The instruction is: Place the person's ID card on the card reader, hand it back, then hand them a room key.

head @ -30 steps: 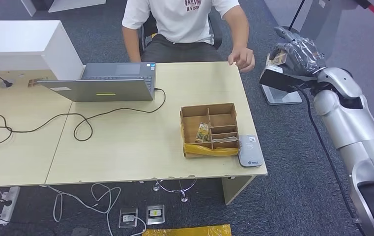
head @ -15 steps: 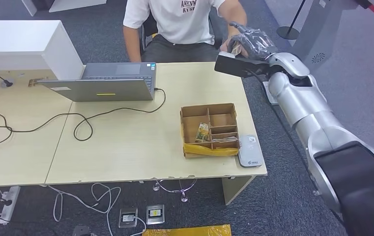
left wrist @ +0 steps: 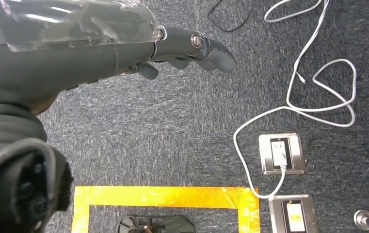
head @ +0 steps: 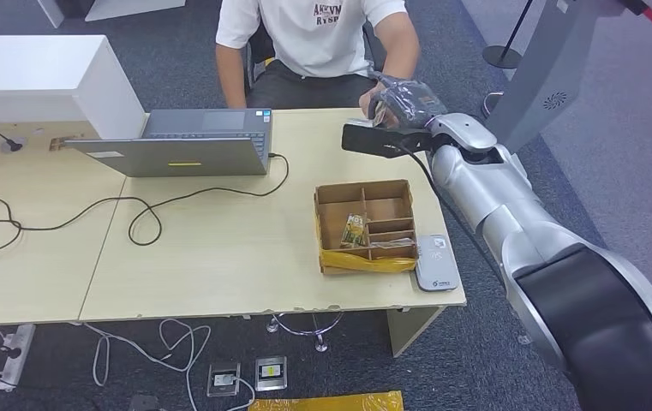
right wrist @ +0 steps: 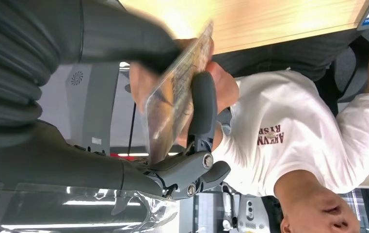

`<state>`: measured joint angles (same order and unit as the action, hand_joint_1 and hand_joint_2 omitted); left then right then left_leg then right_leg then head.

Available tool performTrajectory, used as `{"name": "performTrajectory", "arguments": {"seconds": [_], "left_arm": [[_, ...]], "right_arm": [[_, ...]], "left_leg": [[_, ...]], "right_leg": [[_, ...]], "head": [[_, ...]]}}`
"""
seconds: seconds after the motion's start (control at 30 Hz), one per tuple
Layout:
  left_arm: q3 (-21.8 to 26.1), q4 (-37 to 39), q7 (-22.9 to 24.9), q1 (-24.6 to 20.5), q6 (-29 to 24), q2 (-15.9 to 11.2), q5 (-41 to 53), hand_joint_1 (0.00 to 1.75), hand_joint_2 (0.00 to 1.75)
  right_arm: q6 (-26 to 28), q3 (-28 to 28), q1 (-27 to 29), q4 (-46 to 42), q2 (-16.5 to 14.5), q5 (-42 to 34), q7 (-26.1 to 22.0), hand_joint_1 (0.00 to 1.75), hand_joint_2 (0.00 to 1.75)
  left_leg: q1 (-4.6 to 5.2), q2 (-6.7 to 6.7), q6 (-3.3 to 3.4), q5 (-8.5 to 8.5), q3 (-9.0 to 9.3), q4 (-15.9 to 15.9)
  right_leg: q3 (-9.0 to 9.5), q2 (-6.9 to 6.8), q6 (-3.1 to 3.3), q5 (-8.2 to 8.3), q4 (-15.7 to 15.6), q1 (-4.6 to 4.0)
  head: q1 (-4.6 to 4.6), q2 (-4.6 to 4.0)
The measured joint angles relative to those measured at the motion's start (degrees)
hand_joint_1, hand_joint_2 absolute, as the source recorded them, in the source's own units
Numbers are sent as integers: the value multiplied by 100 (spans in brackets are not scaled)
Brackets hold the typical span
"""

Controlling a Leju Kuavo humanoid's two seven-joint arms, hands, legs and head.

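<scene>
The right hand (right wrist: 172, 97) pinches a card (right wrist: 175, 97) between thumb and fingers, right against the person's hand (right wrist: 221, 87), so a handover looks underway, though I cannot tell whether it's the ID or room key.

one laptop (head: 183, 147), one divided cardboard box (head: 365, 224), one card reader (head: 437, 262), one person (head: 318, 41)

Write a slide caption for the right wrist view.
Right hand holds a card out to the person's hand.
</scene>
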<state>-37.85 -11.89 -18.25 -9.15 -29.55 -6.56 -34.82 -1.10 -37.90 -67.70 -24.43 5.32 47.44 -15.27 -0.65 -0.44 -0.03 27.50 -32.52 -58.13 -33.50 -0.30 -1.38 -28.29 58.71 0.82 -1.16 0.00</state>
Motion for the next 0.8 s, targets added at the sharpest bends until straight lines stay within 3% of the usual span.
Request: {"name": "performTrajectory", "arguments": {"seconds": [0.33, 0.5, 0.63, 0.8], "left_arm": [[-36, -2, 0, 17, -70, 4, -8, 0, 0], [-85, -1, -4, 19, -172, 12, -67, 0, 0], [-130, 0, -15, 23, -205, 17, -135, 0, 0], [-151, 0, -25, 28, -213, 16, -217, 0, 0]], "right_arm": [[429, -53, -3, 201, -31, -46, -36, 0, 175], [605, 44, -35, 217, -18, -661, -285, 0, 175], [343, 281, -50, 178, 33, -1415, -621, 0, 175], [-453, 601, 179, -251, 204, -2386, -757, 0, 175]], "left_leg": [[0, 1, 0, 0, 1, -1], [0, 3, 0, 0, 4, -1], [0, 5, 0, 0, 5, -1], [0, 4, 0, 0, 8, -2]], "right_leg": [[-1, 0, 0, 0, 0, 0], [-1, 4, 1, 0, -1, 0], [-2, 4, 1, 0, -1, 0], [1, 2, 1, 0, -3, -1]], "head": [[1, 0], [1, 0], [1, 0], [0, 0]]}}
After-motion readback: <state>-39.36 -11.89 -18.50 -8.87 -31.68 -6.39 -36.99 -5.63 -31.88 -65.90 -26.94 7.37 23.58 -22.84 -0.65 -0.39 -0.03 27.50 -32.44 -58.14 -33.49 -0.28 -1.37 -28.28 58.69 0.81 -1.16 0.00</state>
